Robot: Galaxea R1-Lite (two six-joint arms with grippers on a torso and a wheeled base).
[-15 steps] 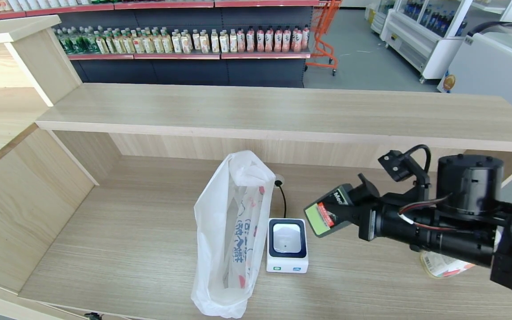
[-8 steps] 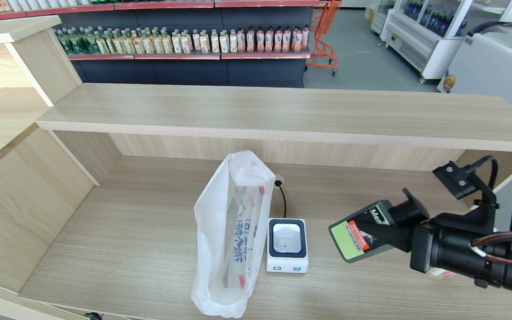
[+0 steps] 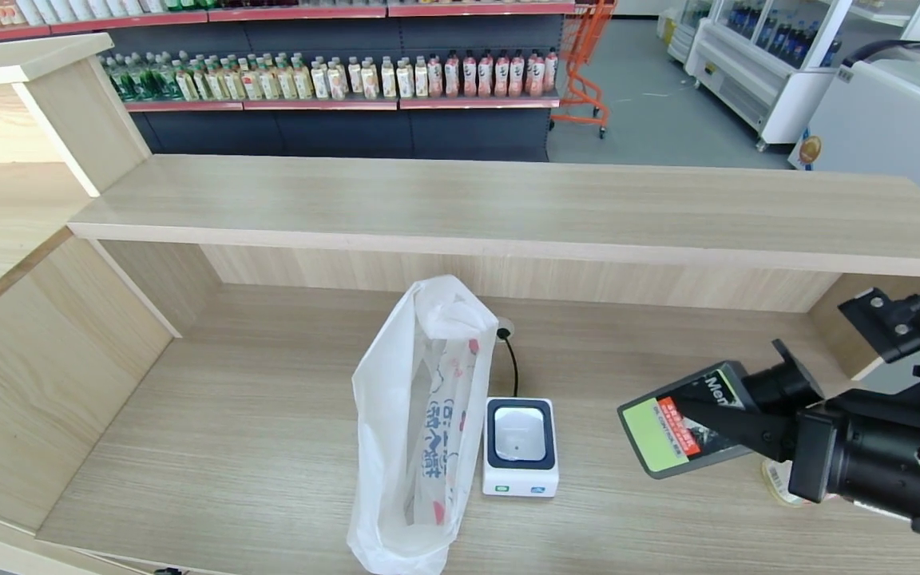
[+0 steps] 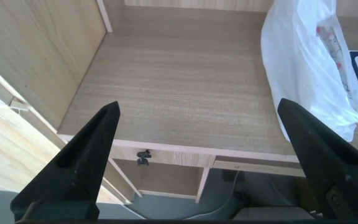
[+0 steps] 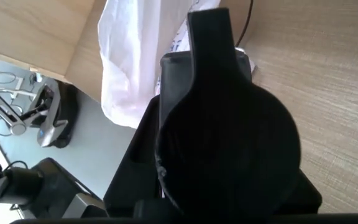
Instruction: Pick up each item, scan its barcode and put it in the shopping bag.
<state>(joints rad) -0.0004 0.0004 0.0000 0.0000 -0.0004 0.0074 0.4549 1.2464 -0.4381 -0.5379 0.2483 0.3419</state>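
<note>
Box drawn back from the scanner
The right gripper (image 3: 719, 422) pinches the box (image 3: 661, 435) in the air above the counter (image 3: 228, 447), its green-and-red end turned towards the scanner (image 3: 519, 446). Over the last second the arm has carried it rightwards, from close by the scanner to well apart from it, and farther from the bag (image 3: 420, 431). It probably has to come back left for bagging; I cannot tell whether it scanned. The left gripper (image 4: 199, 109) hangs spread and empty over the counter's near left edge
</note>
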